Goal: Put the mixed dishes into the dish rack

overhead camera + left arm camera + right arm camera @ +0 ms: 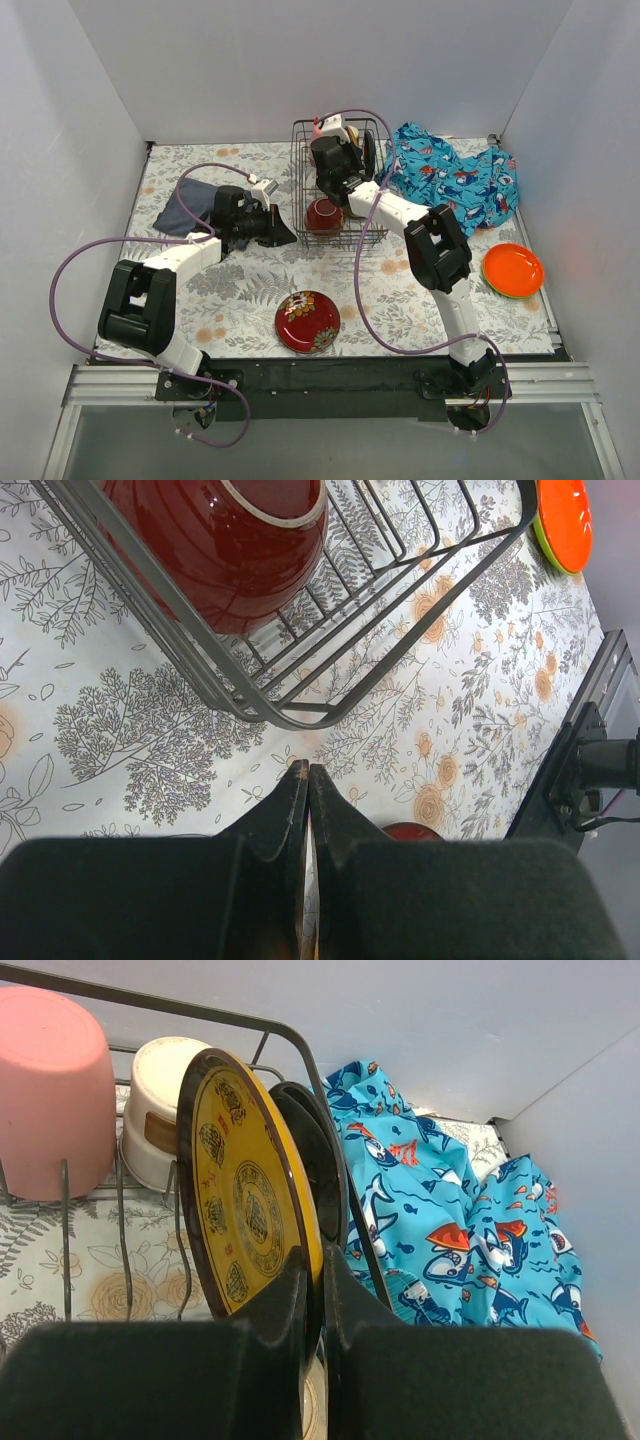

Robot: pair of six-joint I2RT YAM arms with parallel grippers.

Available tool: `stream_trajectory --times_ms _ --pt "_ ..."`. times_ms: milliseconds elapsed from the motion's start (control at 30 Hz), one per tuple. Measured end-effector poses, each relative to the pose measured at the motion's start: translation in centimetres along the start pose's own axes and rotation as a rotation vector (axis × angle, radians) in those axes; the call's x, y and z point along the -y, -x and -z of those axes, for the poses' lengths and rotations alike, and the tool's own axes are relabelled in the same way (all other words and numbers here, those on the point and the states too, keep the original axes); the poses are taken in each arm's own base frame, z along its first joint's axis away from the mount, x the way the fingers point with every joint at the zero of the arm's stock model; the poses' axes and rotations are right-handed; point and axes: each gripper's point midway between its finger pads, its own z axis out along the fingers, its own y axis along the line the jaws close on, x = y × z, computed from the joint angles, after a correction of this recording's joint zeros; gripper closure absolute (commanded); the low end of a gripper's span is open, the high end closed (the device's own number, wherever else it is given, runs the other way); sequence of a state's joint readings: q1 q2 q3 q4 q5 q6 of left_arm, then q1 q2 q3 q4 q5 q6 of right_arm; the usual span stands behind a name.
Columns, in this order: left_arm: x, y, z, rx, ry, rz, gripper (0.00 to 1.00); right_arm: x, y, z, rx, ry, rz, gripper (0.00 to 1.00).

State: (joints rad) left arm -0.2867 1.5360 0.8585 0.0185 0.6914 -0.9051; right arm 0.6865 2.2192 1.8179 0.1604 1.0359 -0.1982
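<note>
Right arm's got a plate in the rack

The right tool (313, 1265) is pinching the rim of a yellow plate (245, 1190), which stands on edge inside the dish rack (298, 185). There's a dark plate (312, 1165) right behind it and a pink cup (50, 1090) off to the side. A dark red bowl (225, 550) sits at the rack's near end. The left tool (308, 775) is pressed together with nothing in it, just off the rack's near corner. A red plate (307, 321) and an orange plate (513, 268) are out on the tabletop (230, 290).
</note>
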Motion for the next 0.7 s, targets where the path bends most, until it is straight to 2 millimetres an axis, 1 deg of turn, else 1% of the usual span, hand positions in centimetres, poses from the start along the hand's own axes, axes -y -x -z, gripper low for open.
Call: stream_trajectory --times_ms 67,100,133,167,233,267,367,633,667,700 --pt "0.0 0.1 0.0 0.003 -0.001 -0.002 1.0 0.0 0.0 0.1 -0.002 -0.003 -0.007 0.99" --pt "0.0 0.1 0.0 0.004 -0.001 -0.003 1.0 0.0 -0.1 0.1 -0.003 -0.003 -0.009 0.95" --pt "0.0 0.1 0.0 0.004 -0.001 -0.003 0.99 0.0 -0.1 0.1 -0.004 -0.003 -0.011 0.89" --pt "0.0 0.1 0.0 0.004 -0.001 -0.003 0.98 -0.1 -0.1 0.1 -0.004 -0.002 -0.013 0.8" --pt "0.0 0.1 0.0 0.005 -0.001 -0.004 0.96 -0.2 -0.1 0.1 -0.004 0.002 -0.021 0.72" --pt "0.0 0.2 0.0 0.006 -0.001 -0.004 0.95 -0.4 -0.1 0.2 -0.004 0.013 -0.021 0.66" --pt "0.0 0.2 0.0 0.008 0.001 -0.006 0.93 -0.8 -0.7 0.4 -0.023 0.034 0.006 0.59" --pt "-0.1 0.4 0.0 0.015 0.01 -0.009 0.85 -2.1 -1.4 1.7 -0.035 0.076 0.045 0.58" --pt "-0.1 0.4 0.0 0.017 0.013 -0.011 0.83 -2.1 -1.6 1.9 -0.038 0.08 0.052 0.58" --pt "-0.1 0.5 0.1 0.02 0.017 -0.012 0.79 -2.1 -1.7 2.1 -0.042 0.086 0.061 0.58"
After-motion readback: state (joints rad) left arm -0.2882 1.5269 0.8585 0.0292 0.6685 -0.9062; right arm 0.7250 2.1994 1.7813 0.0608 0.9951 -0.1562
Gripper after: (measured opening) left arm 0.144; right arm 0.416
